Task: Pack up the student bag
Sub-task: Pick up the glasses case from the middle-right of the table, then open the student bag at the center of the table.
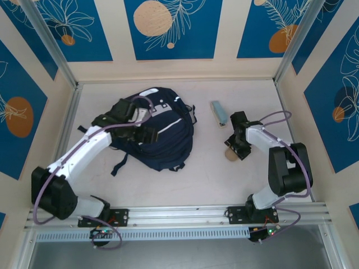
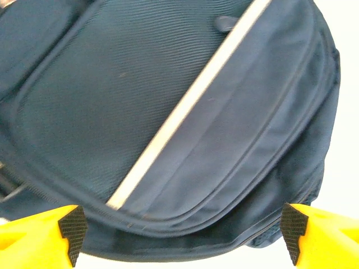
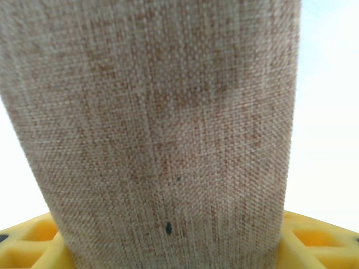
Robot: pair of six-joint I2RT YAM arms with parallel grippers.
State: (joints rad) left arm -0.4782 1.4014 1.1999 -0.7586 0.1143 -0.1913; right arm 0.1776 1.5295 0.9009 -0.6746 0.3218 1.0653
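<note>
Student bag (image 1: 162, 134) lies left of centre on the worktop (image 1: 213, 179), apparently zipped. Left pincer (image 2: 180, 231), wide, hovers over its front pocket. Right pincer (image 1: 234, 147) straddles a tan woven item (image 3: 162, 123); whether it grips cannot be told. Step in hand: probably collecting contents. The next move likely calls for opening a zip.

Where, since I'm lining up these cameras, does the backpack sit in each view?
Top external: student bag left of centre.
Left wrist: student bag across most of the picture.
Right wrist: tan woven item, centre.
Shared landmark: the bag's white stripe, top external and left wrist.
</note>
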